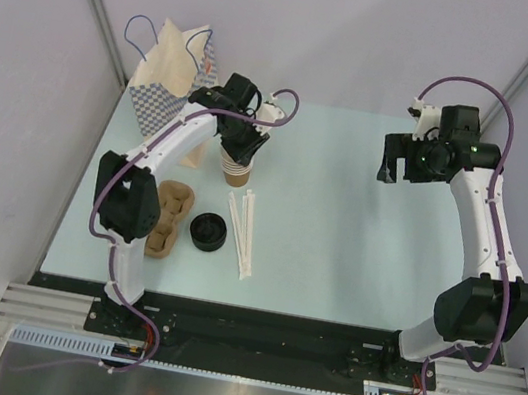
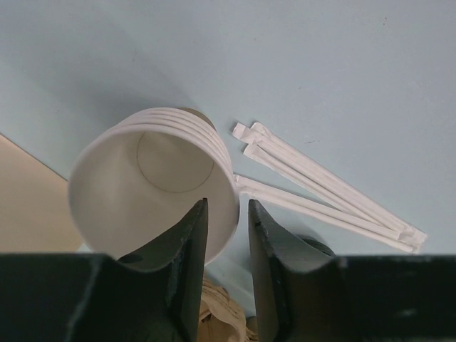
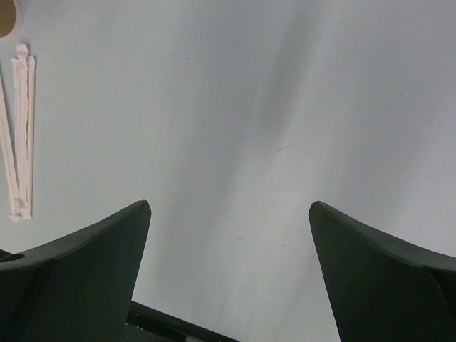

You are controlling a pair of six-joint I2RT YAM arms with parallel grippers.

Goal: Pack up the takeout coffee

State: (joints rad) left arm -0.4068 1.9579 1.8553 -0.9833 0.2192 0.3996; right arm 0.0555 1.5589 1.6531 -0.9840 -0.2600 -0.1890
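Left pincer first: its two dark jaws stand narrowly apart astride the near rim of the top cup in the upright stack of lidless tan paper cups. One jaw is inside the white interior and one outside, with a sliver of gap beside the paper wall, so I read it as not clamped. The takeout coffee, meaning a tan cup under a black lid, I cannot pick out in any view. A round black plastic lid lies apart from the stack, nearer the arm bases, between the tan moulded-pulp cup carrier and the white paper-wrapped straws. A tan paper bag with a blue checked band stands at the far left corner. My right pincer hangs with jaws wide apart over the pale blue worktop, well away from all of it.
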